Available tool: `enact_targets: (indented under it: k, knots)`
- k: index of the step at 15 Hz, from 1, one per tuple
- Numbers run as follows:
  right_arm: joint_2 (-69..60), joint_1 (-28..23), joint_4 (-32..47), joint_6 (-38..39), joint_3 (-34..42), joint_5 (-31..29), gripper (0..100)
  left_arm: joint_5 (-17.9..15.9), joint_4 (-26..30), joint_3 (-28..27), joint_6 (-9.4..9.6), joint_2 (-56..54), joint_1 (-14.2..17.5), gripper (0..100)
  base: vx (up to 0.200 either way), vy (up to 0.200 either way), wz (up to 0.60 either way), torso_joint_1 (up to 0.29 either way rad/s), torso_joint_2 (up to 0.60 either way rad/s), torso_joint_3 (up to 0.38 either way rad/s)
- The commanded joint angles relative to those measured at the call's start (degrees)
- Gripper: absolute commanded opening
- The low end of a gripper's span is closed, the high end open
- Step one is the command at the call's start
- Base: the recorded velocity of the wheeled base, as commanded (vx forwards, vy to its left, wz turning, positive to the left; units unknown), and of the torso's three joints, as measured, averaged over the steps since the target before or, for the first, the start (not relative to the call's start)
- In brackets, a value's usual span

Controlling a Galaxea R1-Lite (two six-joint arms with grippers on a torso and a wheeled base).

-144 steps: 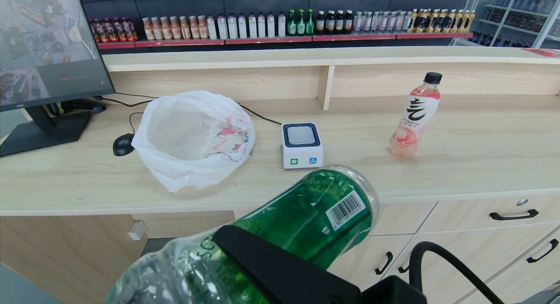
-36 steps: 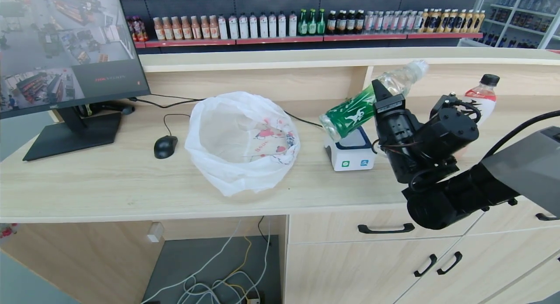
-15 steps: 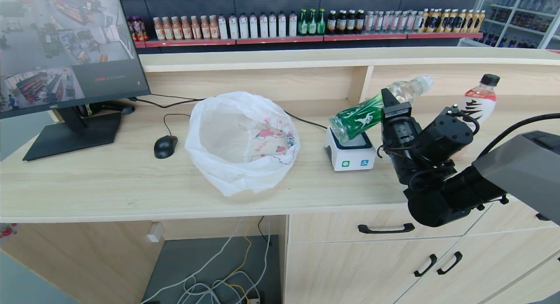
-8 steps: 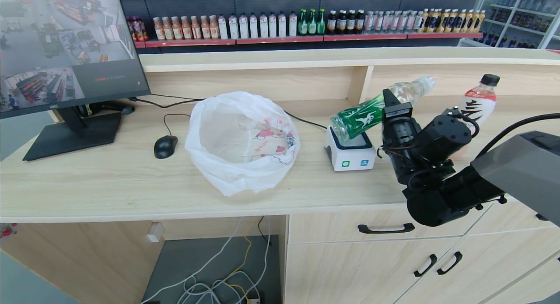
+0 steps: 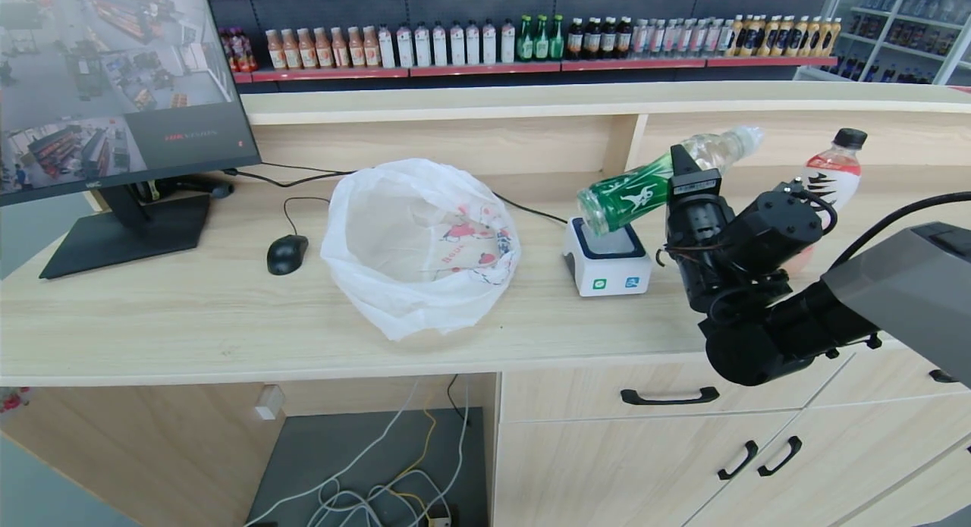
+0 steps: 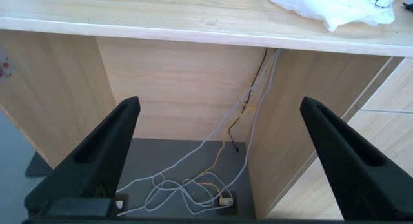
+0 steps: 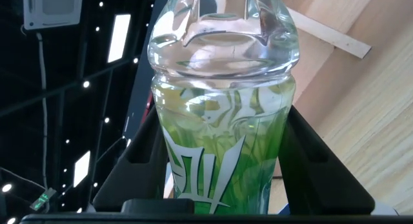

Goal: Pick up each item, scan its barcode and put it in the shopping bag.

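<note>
We see the wooden counter [image 5: 190, 315] carrying, from the robot's left to its right, a monitor [image 5: 114, 79], a black mouse [image 5: 287, 254], the white shopping bag [image 5: 421, 243] with its mouth open upward, the small white scanner [image 5: 607, 265] and an upright pink bottle [image 5: 831, 174] with a black cap. The scanner sits between the bag and the pink bottle, near the bag but apart from it. A raised ledge with an upright divider runs along the back of the counter, and a shelf of drinks [image 5: 531, 42] lines the far wall. The right arm partly covers the pink bottle's lower half.

The right gripper [image 5: 680, 177] has its two fingers clamped on the green bottle [image 5: 633, 193], one on each side of the body, as the right wrist view confirms [image 7: 222, 166]. We find the bottle held in the air just above the scanner's window, not touching it. Its long axis is tilted: the green labelled end points down and towards the bag, while the clear neck end rises towards the robot's right and the back ledge.

The left gripper [image 6: 216, 159] hangs low in front of the counter's open bay, where loose cables [image 6: 213, 185] lie, its fingers spread wide with nothing between them.
</note>
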Motion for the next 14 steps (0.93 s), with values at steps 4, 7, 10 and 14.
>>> enact_targets:
  k: [4,7,10,14]
  knots:
    - [-1.81,1.08,0.04,-0.04,0.36,-0.70,0,0.02,0.00,0.00,-0.04,0.00,0.01,100,0.000,0.000,0.00,0.000,0.00,0.000]
    - [-2.42,1.00,0.04,-1.27,0.36,-0.52,0,0.02,0.00,0.00,-0.04,0.00,0.01,100,0.000,0.000,0.00,0.000,0.00,0.000]
    - [-5.94,2.14,1.71,-6.28,-0.61,0.01,0,0.02,0.00,0.00,-0.04,0.00,0.01,100,0.000,0.000,0.00,0.000,0.00,0.000]
    - [-9.54,1.96,1.79,-16.83,-4.30,5.19,0,0.02,0.00,0.00,-0.04,0.00,0.01,100,0.000,0.000,0.00,0.000,0.00,0.000]
